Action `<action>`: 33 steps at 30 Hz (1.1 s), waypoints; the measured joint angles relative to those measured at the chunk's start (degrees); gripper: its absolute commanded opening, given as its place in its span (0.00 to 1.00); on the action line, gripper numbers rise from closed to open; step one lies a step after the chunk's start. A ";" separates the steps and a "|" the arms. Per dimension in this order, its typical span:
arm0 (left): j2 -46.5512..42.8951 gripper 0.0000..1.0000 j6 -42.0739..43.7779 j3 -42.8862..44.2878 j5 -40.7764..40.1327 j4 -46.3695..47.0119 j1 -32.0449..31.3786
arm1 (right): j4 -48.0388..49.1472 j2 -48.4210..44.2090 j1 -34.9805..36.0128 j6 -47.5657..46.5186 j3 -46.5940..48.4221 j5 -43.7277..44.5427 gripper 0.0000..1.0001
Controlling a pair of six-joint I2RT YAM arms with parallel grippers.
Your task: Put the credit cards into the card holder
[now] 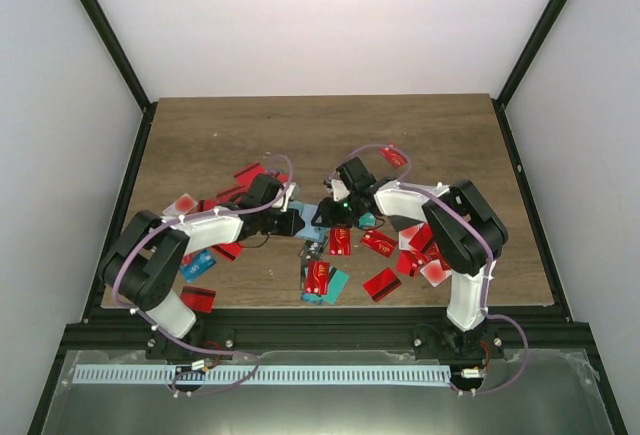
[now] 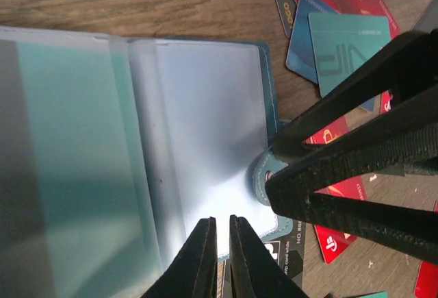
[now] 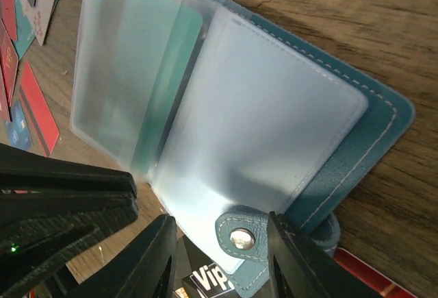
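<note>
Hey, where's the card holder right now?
In the top view, the card holder lies open at the middle of the table, between the left gripper and right gripper.

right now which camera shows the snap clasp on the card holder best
Right wrist: the clasp sits close and sharp between the fingers of the right hand, metal snap plain. Left wrist shows only part of its tab behind that hand. From the top the card holder is tiny, clasp unreadable.

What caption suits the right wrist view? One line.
Right gripper straddles the open card holder's snap tab; a teal card sits sleeved.
</note>
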 measured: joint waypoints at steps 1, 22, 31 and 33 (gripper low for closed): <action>0.39 0.11 0.15 0.04 0.02 0.11 -0.20 | 0.04 0.15 0.02 0.00 0.00 0.07 0.39; -10.05 0.33 -0.48 -6.25 -0.57 -1.70 -9.79 | -1.36 -23.06 0.59 1.42 -19.82 3.74 0.51; -9.07 0.47 -4.98 -7.04 -0.37 1.29 -12.50 | 1.55 -28.68 0.66 6.69 -27.91 3.96 0.51; -9.27 0.52 -5.09 -7.13 -0.96 0.68 -13.55 | 1.66 -29.33 1.38 7.45 -29.46 3.45 0.51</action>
